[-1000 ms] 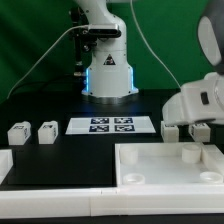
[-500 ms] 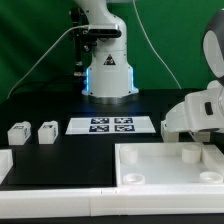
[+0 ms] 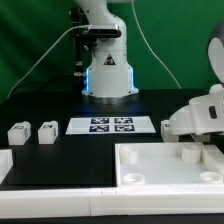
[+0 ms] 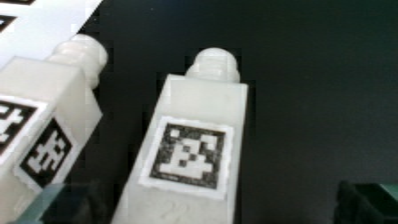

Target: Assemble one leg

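Black table, blocky white plastic leg

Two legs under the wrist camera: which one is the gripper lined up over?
The leg whose tag shows whole, lying between the fingers of the open gripper. The other leg lies beside it, its tag cut off by the frame edge.

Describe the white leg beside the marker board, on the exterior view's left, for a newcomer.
Find the arm's base with its blue glow; before it lies the flat marker board. On the exterior view's left stand two white blocks: the leg is the one nearer the board, its twin farther out.
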`<action>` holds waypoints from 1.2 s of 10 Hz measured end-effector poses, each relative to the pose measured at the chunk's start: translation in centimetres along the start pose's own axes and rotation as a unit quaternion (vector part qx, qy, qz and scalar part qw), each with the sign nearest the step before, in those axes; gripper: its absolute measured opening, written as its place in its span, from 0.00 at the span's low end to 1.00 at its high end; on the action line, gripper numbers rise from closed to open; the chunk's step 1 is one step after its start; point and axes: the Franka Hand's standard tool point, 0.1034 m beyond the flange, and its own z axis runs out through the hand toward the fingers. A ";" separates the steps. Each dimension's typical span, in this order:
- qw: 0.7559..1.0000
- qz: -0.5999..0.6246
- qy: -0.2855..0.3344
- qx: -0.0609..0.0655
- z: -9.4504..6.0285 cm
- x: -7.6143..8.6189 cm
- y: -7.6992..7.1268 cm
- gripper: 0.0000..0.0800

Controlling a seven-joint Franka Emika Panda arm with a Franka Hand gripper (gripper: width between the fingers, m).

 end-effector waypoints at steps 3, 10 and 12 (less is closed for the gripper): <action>1.000 0.000 0.000 0.000 0.0 0.0 0.0 0.54; 1.000 0.000 0.000 0.000 0.0 0.0 0.0 0.37; 1.000 0.000 0.000 0.000 0.0 0.0 0.0 0.37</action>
